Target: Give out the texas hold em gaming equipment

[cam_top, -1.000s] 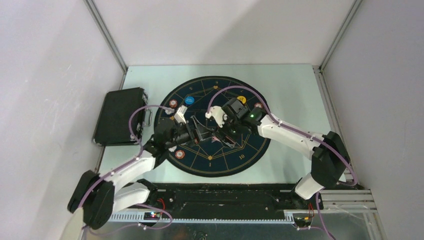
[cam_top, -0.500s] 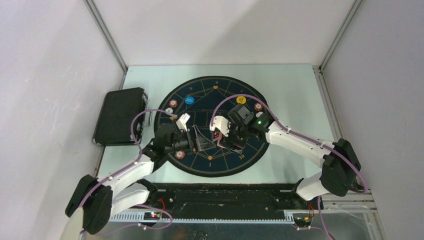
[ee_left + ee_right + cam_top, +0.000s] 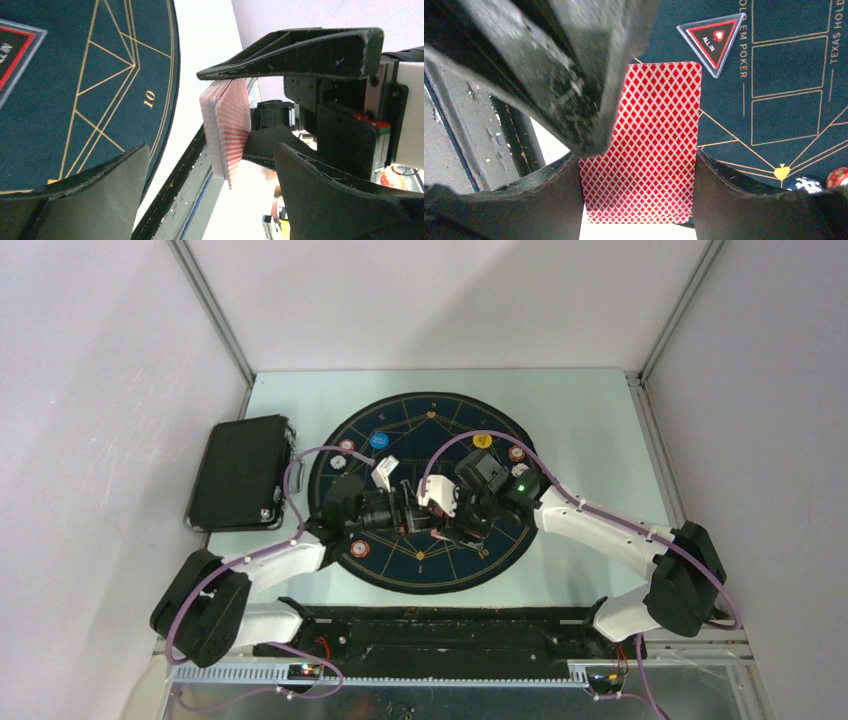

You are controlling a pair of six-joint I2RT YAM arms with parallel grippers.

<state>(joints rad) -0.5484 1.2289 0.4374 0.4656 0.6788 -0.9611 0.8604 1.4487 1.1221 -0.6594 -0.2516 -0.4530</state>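
deck of cards point(image 3: 644, 145): held up over poker mat point(image 3: 440, 415) centre | right fingers point(image 3: 744, 200) part-closed on its long edges | left fingers point(image 3: 90, 200) spread wide, empty, beside deck | light, slick, fans easily; pinch both faces at free end

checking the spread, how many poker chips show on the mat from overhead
7: blue chip, red-white chip and grey chip far left; yellow chip, second red-white chip and second grey chip far right; seventh chip near left. More may be hidden.

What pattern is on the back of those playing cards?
A red-and-white diamond lattice covers the playing cards, clearest in the right wrist view.
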